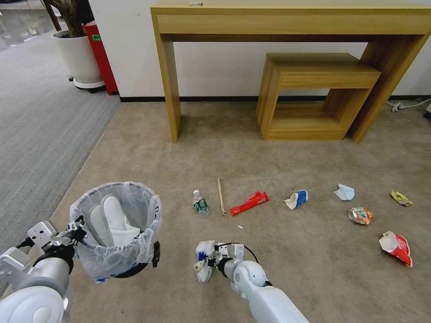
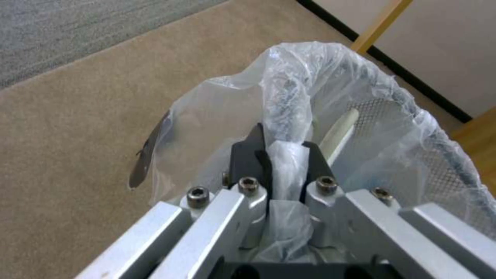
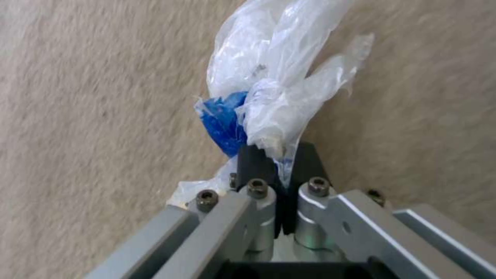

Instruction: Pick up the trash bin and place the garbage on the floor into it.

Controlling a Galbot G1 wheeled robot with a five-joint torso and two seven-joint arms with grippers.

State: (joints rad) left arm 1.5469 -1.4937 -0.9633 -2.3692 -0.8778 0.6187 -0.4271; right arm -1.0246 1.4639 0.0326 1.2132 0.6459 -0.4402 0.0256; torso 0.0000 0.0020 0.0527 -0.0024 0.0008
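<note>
Gripping trash bin [image 1: 117, 233] rim, left tool [image 1: 77, 233] raised, right tool [image 1: 207, 261] low, clamping crumpled plastic bag [image 1: 203, 261]

One trash bin [image 1: 116, 229] holds two white slippers [image 1: 110, 217]. On the floor [image 1: 278, 251] lie one bottle [image 1: 200, 204], one stick [image 1: 221, 196], two wrappers [image 1: 249, 203], two cups [image 1: 296, 199], one can [image 1: 360, 215].

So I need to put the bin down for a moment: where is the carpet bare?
Bare carpet lies between the bin, held in the left hand, and the table leg. Also nearer than the can, beside the right hand gripping a crumpled plastic bag. The litter row from small bottle to yellow wrapper is crowded.
</note>
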